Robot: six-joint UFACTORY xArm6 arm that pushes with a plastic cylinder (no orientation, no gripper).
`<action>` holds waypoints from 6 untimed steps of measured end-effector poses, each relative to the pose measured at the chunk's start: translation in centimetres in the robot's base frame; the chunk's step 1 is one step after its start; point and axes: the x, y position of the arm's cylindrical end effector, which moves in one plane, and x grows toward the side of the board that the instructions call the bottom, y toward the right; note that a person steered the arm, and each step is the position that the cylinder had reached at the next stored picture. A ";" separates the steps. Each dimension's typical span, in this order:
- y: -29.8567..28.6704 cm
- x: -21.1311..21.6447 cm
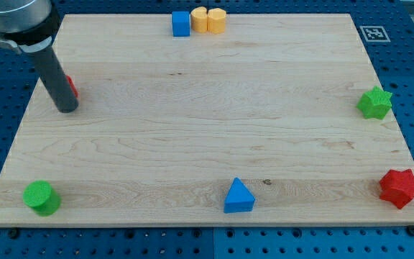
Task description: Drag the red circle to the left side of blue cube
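Note:
The red circle (72, 87) lies near the board's left edge, mostly hidden behind my rod; only a red sliver shows on its right side. My tip (67, 108) rests on the board just below and left of it, touching or nearly touching it. The blue cube (181, 23) sits at the view's top edge, left of centre, far up and to the right of my tip.
A yellow block (208, 20) stands right against the blue cube's right side. A green star (374, 103) and a red star (399, 188) sit at the right edge. A blue triangle (238, 196) is at bottom centre, a green cylinder (42, 197) at bottom left.

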 end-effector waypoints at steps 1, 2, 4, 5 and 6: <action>-1.0 0.0; -2.5 -0.6; -1.7 -2.7; -1.3 -3.6; -1.3 -5.6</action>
